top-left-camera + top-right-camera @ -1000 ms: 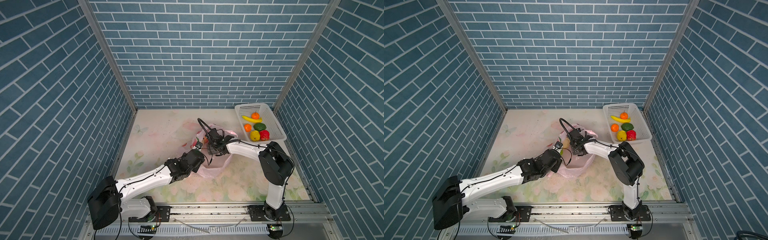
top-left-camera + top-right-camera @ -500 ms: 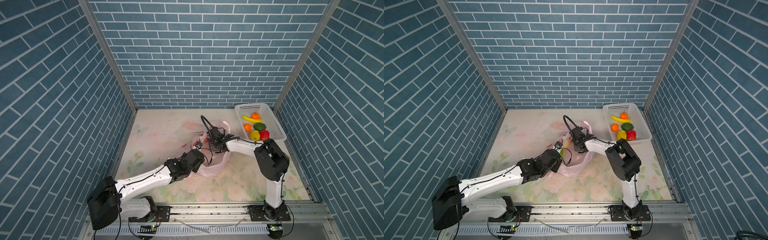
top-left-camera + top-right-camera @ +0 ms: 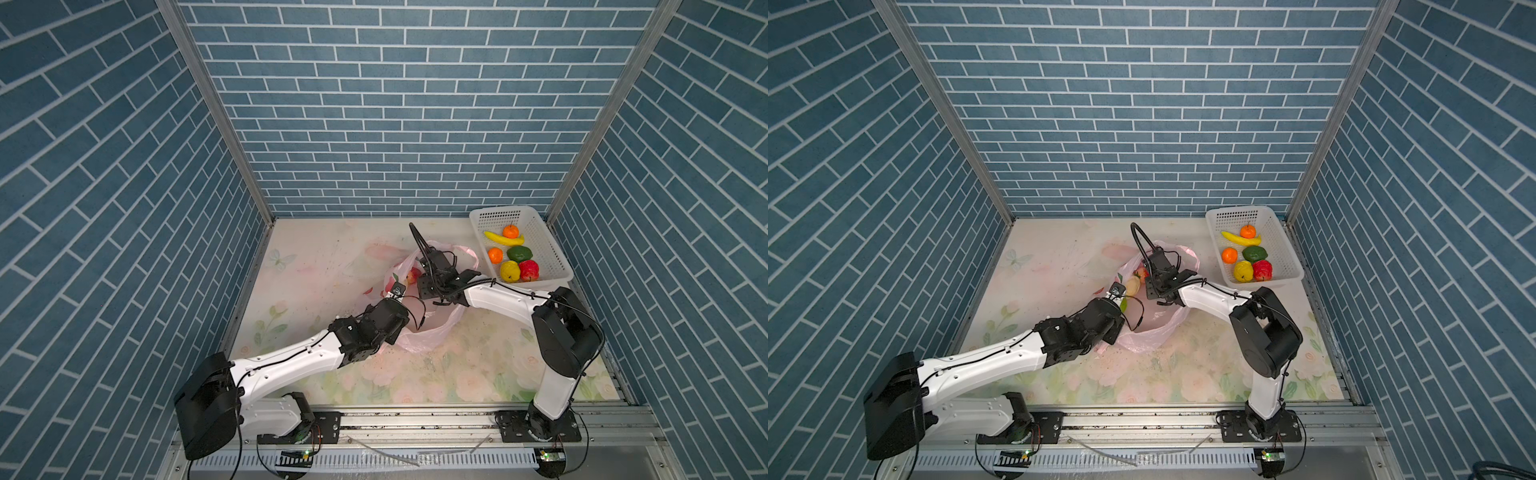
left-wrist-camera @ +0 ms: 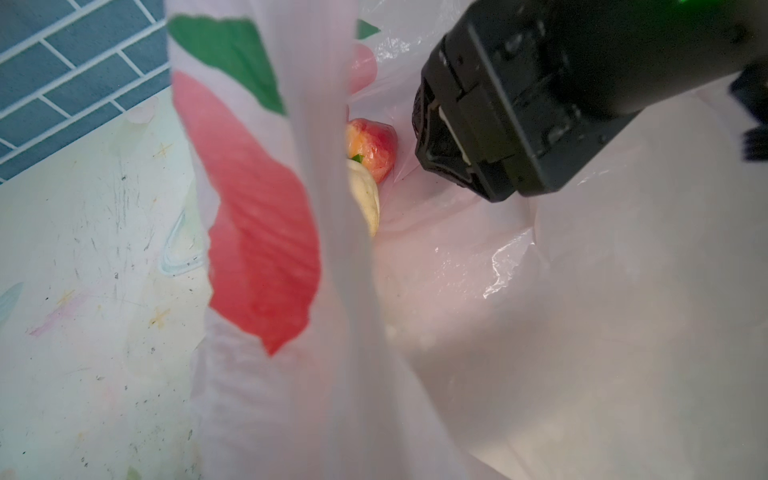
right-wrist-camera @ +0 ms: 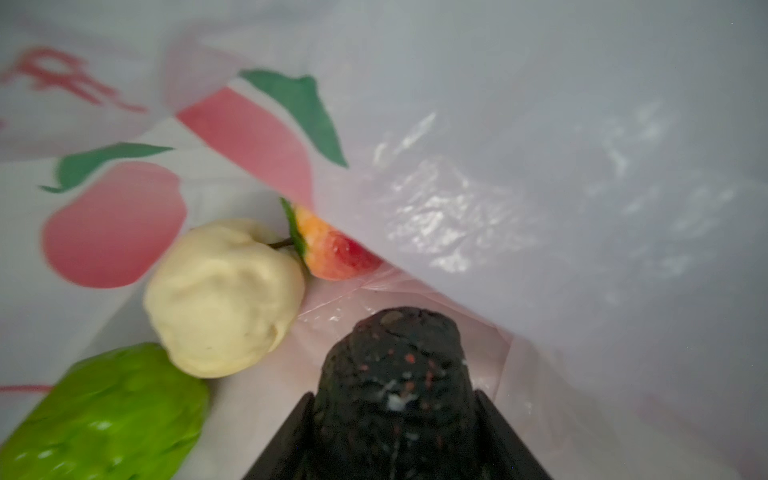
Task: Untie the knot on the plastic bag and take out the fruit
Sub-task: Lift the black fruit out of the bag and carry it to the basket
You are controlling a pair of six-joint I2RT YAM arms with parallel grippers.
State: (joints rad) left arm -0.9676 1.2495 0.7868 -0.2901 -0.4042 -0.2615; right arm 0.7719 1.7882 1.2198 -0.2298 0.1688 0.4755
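Plastic bag (image 5: 540,166) holds cream fruit (image 5: 224,299), strawberry (image 5: 336,253), green fruit (image 5: 108,415), dark fruit; basket (image 3: 494,212) holds banana (image 3: 503,238).

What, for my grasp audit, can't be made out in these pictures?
right gripper: exact jaw gap; right wrist view shows two fingers holding a dark bumpy fruit, top views too small.
strawberry: partly under plastic bag film, right wrist view.
knot: in no view.
left gripper: fingers behind film, left wrist view.

I count one plastic bag (image 3: 432,332) with four inside: one cream fruit (image 5: 224,295), one strawberry (image 5: 336,253), one bumpy green fruit (image 5: 104,415), one bumpy dark fruit. One basket (image 3: 555,253): two tangerines (image 3: 510,231) (image 3: 495,254), one banana (image 3: 503,239), avocado (image 3: 519,252), lemon (image 3: 510,271), apple (image 3: 528,270).
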